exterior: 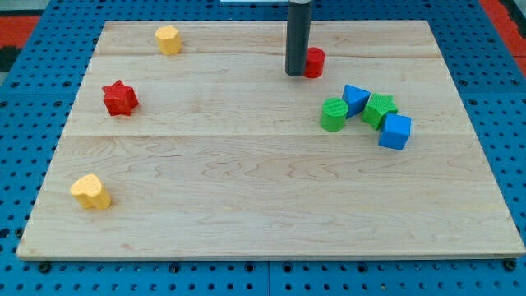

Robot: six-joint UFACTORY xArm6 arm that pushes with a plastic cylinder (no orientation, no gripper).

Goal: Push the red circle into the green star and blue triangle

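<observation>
You are at the push itself: my tip (294, 74) sits against the view's left of the red circle (315, 62); there is no gripper. Next, steer it down-right toward the blue triangle (355, 99) and green star (379, 109).

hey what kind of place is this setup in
Probably a robotics lab bench: a pale wooden board on blue pegboard, small coloured blocks, and my tip beside the red circle block.
</observation>
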